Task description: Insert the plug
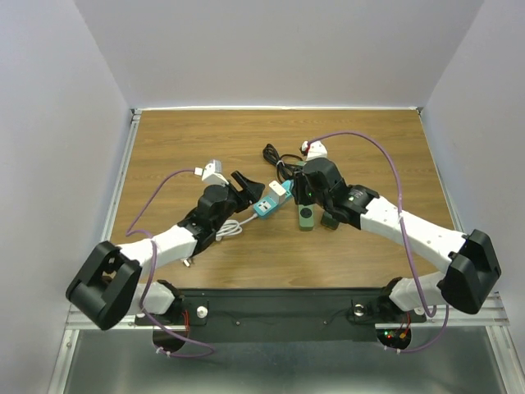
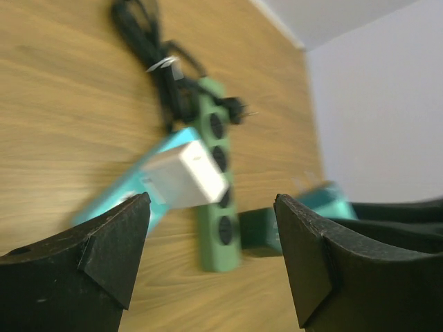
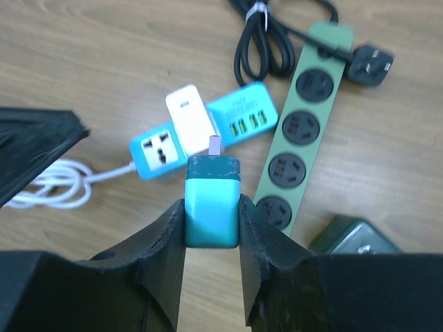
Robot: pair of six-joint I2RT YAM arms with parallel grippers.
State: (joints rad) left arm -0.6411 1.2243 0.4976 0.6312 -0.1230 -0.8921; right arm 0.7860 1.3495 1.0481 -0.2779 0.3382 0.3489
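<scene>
My right gripper (image 3: 212, 207) is shut on a teal plug (image 3: 212, 197) whose metal tip points at the blue power strip (image 3: 239, 117). A white adapter (image 3: 190, 121) sits in that strip, and the plug hangs above and just short of it. In the top view the right gripper (image 1: 302, 195) is over the green power strip (image 1: 305, 217), next to the blue strip (image 1: 269, 203). My left gripper (image 1: 244, 184) is open and empty just left of the blue strip. In the left wrist view its fingers (image 2: 118, 242) frame the blue strip (image 2: 114, 194) and the adapter (image 2: 187, 173).
The green strip with several round sockets (image 3: 299, 155) lies right of the blue one, with a bundled black cable (image 3: 259, 41) and black plug (image 3: 370, 63) at its far end. A coiled white cable (image 3: 55, 183) trails left. A dark green box (image 3: 353, 238) sits near the green strip.
</scene>
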